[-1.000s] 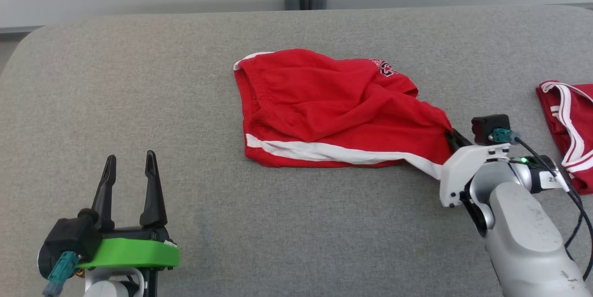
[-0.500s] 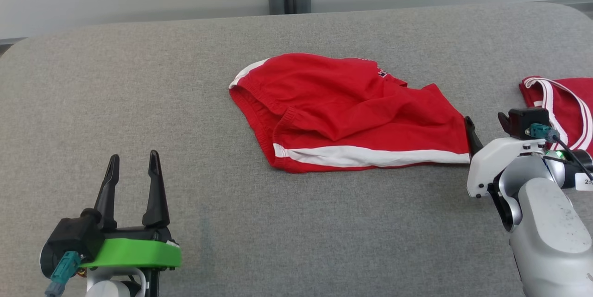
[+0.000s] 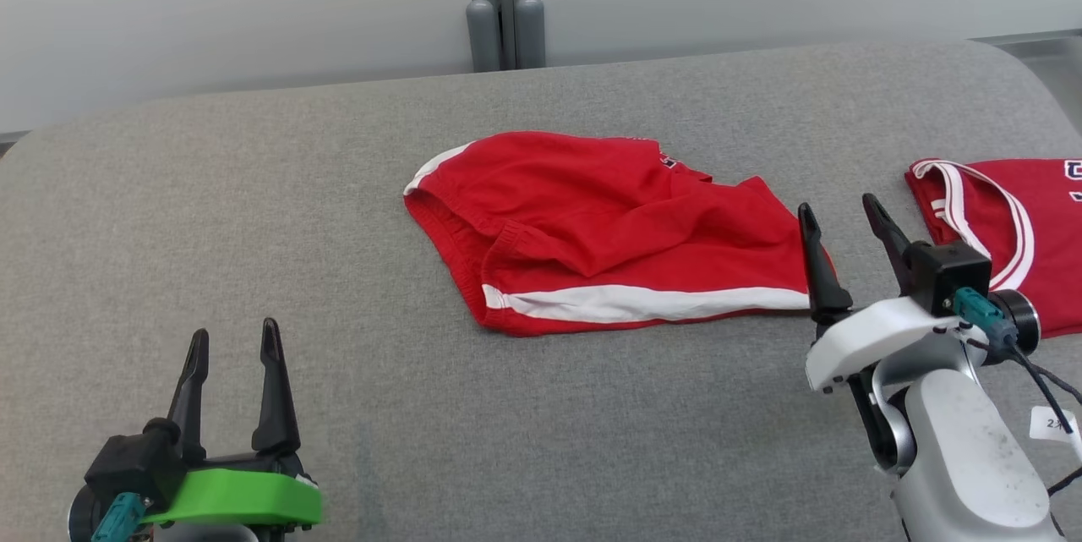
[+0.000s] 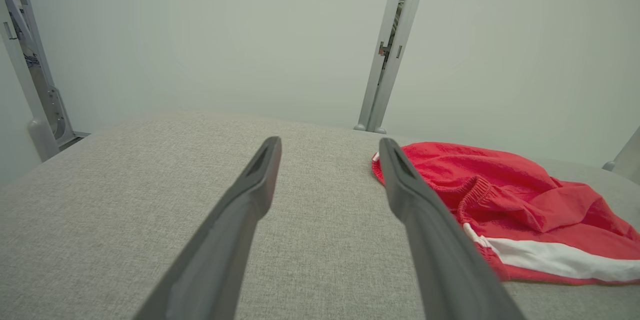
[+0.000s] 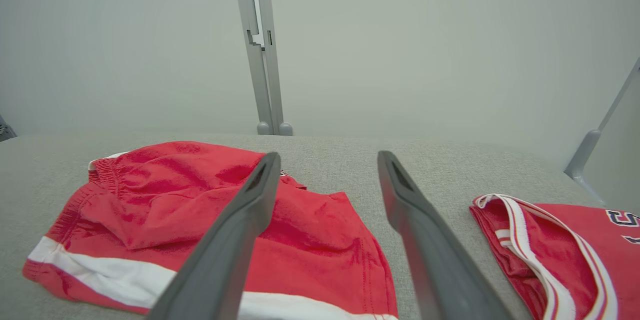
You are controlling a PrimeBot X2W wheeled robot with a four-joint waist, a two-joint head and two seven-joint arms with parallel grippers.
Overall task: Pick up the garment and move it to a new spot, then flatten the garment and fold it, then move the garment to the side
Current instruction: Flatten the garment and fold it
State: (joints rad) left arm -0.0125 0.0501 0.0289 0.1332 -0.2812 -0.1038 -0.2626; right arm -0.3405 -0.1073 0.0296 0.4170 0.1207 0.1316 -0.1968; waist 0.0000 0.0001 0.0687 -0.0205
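The garment (image 3: 609,229) is a pair of red shorts with a white side stripe, lying rumpled on the grey table (image 3: 254,212), middle of the head view. Its elastic waistband faces left. My right gripper (image 3: 837,215) stands open just off the shorts' right hem, raised above the cloth, nothing between its fingers. In the right wrist view the shorts (image 5: 200,210) lie below and left of the right gripper (image 5: 327,158). My left gripper (image 3: 234,339) is open near the front left, well away from the shorts (image 4: 500,200), which appear right of it in the left wrist view.
A second red garment with white trim (image 3: 1006,229) lies at the table's right edge, close to my right wrist, also seen in the right wrist view as a red jersey (image 5: 560,245). A grey post (image 3: 499,9) rises behind the table. Bare grey cloth surface spreads left and front.
My right gripper let go of the shorts' right hem and opened, then lifted and turned upward. The shorts dropped flatter on the table. The head camera tilted, shifting the whole picture down.
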